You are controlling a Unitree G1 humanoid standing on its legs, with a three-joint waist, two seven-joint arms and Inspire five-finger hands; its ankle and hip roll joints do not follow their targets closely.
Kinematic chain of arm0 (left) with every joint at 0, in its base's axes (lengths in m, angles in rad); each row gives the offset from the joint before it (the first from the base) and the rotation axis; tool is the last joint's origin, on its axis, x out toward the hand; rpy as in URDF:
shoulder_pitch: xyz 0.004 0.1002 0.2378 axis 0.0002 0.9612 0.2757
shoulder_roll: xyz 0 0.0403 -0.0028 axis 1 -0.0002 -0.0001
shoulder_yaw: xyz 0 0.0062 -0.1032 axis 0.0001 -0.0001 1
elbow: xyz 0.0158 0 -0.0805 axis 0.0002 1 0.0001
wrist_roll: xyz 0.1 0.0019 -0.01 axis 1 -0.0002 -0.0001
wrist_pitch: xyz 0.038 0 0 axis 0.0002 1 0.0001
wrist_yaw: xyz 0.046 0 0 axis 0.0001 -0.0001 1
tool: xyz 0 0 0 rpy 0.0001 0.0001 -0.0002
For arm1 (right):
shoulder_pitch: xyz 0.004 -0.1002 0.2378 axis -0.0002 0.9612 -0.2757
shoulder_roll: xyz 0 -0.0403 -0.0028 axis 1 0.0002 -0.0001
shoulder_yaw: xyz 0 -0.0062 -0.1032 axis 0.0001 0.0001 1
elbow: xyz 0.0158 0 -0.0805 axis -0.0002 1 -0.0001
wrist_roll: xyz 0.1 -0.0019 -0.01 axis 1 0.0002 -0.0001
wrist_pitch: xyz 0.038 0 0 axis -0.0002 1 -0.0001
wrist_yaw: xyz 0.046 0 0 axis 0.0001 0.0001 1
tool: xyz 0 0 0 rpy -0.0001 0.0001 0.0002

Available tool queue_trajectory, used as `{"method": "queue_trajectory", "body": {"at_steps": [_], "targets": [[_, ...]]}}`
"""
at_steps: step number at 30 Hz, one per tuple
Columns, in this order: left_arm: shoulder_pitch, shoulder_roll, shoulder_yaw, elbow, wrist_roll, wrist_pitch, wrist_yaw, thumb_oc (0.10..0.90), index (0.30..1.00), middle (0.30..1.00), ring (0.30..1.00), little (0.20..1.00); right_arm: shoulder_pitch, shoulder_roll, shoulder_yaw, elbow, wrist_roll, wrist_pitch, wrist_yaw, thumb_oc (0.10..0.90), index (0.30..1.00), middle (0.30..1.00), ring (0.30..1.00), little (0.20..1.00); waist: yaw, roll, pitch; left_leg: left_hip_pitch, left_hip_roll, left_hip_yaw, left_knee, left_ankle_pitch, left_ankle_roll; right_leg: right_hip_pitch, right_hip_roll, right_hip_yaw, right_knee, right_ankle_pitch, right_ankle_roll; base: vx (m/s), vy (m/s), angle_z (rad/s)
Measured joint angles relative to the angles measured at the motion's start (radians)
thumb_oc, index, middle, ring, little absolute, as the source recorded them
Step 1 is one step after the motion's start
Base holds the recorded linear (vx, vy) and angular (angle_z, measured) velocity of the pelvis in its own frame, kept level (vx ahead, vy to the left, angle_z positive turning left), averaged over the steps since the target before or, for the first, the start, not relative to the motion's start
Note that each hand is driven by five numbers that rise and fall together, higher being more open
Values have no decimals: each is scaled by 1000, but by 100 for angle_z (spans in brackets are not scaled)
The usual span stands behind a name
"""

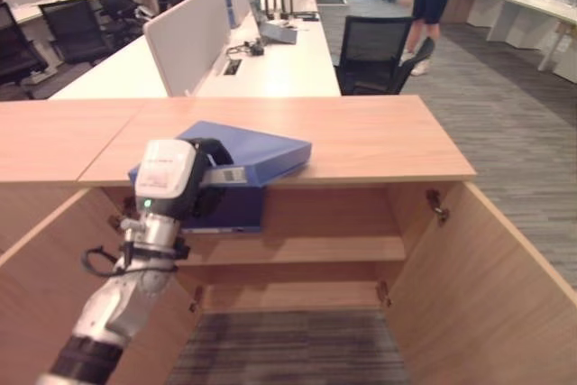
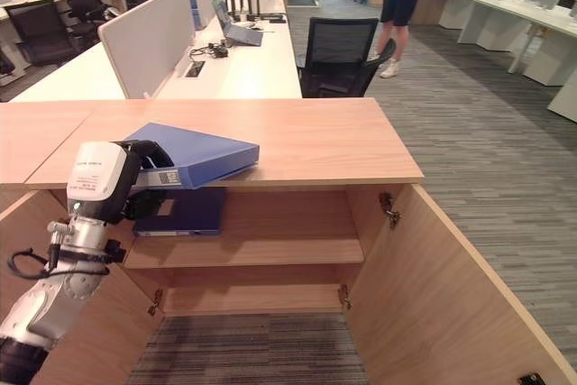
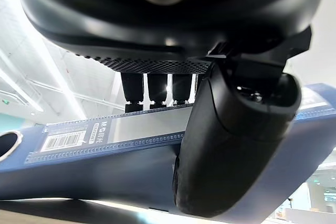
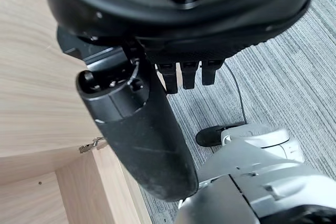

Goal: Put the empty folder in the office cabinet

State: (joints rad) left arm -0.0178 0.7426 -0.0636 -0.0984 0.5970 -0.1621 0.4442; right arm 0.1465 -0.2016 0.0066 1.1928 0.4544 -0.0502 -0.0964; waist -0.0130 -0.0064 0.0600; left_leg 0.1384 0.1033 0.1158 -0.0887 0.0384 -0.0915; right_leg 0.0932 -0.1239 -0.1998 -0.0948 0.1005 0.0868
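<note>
While my left hand (image 1: pixel 206 178) has its thumb and fingers pinched on the spine end of the blue folder (image 1: pixel 261 152), the folder is held tilted above the top of the office cabinet (image 1: pixel 379 137), its near end jutting over the front edge. In the left wrist view the thumb sits under the spine and the fingers (image 3: pixel 155 87) reach over it, so I read that as a real hold, not just a touch. My right hand (image 4: pixel 157 129) hangs beside the cabinet's wooden side over the grey carpet, fingers straight and holding nothing. Both cabinet doors stand open; the right door (image 2: pixel 460 286) swings well out toward me. Inside, another blue folder (image 2: pixel 185 214) already lies on the upper shelf (image 2: pixel 270 250), straight below my hand, and the space to its right looks free. I judge the step in hand to be drawing the folder clear of the top and bringing it down into the opening. To do it well I would bring it toward me until it clears the edge, keep the pinch firm because the far end can droop, then lower it and feed it in level to the right of the folder below, watching that the far corner does not catch the top's front lip or the hinge (image 1: pixel 438 206).
</note>
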Motion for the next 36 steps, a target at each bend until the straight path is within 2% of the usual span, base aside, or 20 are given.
{"method": "queue_trajectory", "body": {"at_steps": [6, 8, 14, 17, 18, 20, 23, 27, 31, 34, 36], "targets": [[65, -65, 83, -83, -124, -36, -18, 400, 300, 300, 300, 300, 0, 1, 0, -10, 3, 1, 2, 800, 900, 900, 900, 900, 29, 4, 2, -13, -1, -18, 0, -4, 4, -3, -1, -13, 0, -4, 4, -16, -17, 9], [78, -97, 120, -106, -196, -45, -19, 400, 300, 300, 300, 300, 0, 0, 18, -33, 22, 0, 10, 800, 900, 900, 900, 900, 44, 10, 6, -19, 0, -21, 0, -2, 3, -8, -1, -16, 0, -3, 3, -19, -20, 5], [82, -121, 176, -112, -461, -82, -34, 400, 300, 300, 300, 300, -19, 4, 55, -151, 41, -2, 45, 800, 900, 900, 900, 900, 57, 31, 13, -37, 0, -45, 0, 9, 8, -11, -2, -41, 0, -5, 2, -19, -9, 12], [78, -171, 232, -138, -747, -116, -119, 400, 300, 300, 300, 300, -19, -10, 97, -263, 60, -9, 70, 800, 900, 900, 900, 900, 68, 39, 17, -41, 0, -58, 0, 12, 9, -11, -1, -55, 0, -7, 0, -1, -8, 9], [78, -172, 233, -140, -759, -117, -124, 400, 300, 300, 300, 300, -21, -10, 97, -264, 60, -10, 72, 800, 900, 900, 900, 900, 69, 39, 17, -41, 0, -60, 0, 12, 10, -10, -1, -55, 0, -7, 0, 6, -7, 17], [80, -175, 248, -157, -923, -125, -203, 400, 300, 300, 300, 300, -43, -9, 102, -296, 60, -11, 91, 800, 900, 900, 900, 900, 87, 40, 23, -37, 0, -68, 0, 18, 2, -3, -2, -64, 0, -8, -3, 5, -1, 12], [80, -175, 252, -159, -1070, -125, -286, 400, 300, 300, 300, 300, -49, -9, 111, -333, 60, -10, 109, 800, 900, 900, 900, 900, 101, 39, 37, -35, -1, -71, 0, 17, 2, 3, -3, -69, 0, -9, -4, 2, -4, 6], [80, -175, 252, -160, -1241, -121, -420, 400, 300, 300, 300, 300, -40, -12, 141, -401, 60, -3, 132, 800, 900, 900, 900, 900, 100, 37, 48, -37, -1, -77, 0, 17, 2, 5, -3, -77, 0, -11, -5, -4, 5, 5], [81, -156, 244, -174, -1342, -100, -526, 400, 300, 300, 300, 300, -40, -29, 153, -493, 60, 4, 150, 800, 900, 900, 900, 900, 102, 46, 67, -36, -1, -78, 0, 18, 2, 7, -3, -79, 0, -11, -5, 0, 0, 0], [90, -118, 223, -191, -1421, -58, -616, 400, 300, 300, 300, 300, -50, -48, 163, -536, 60, 1, 158, 800, 900, 900, 900, 900, 100, 49, 69, -34, -1, -85, 0, 18, 2, 12, -3, -84, 0, -12, -5, -1, 8, 4], [111, -64, 213, -213, -1466, -33, -659, 400, 300, 300, 300, 300, -50, -59, 165, -566, 60, 2, 160, 800, 900, 900, 900, 900, 100, 50, 72, -32, -2, -85, 0, 18, 2, 13, -3, -84, 0, -13, -4, 0, 0, 0]]}}
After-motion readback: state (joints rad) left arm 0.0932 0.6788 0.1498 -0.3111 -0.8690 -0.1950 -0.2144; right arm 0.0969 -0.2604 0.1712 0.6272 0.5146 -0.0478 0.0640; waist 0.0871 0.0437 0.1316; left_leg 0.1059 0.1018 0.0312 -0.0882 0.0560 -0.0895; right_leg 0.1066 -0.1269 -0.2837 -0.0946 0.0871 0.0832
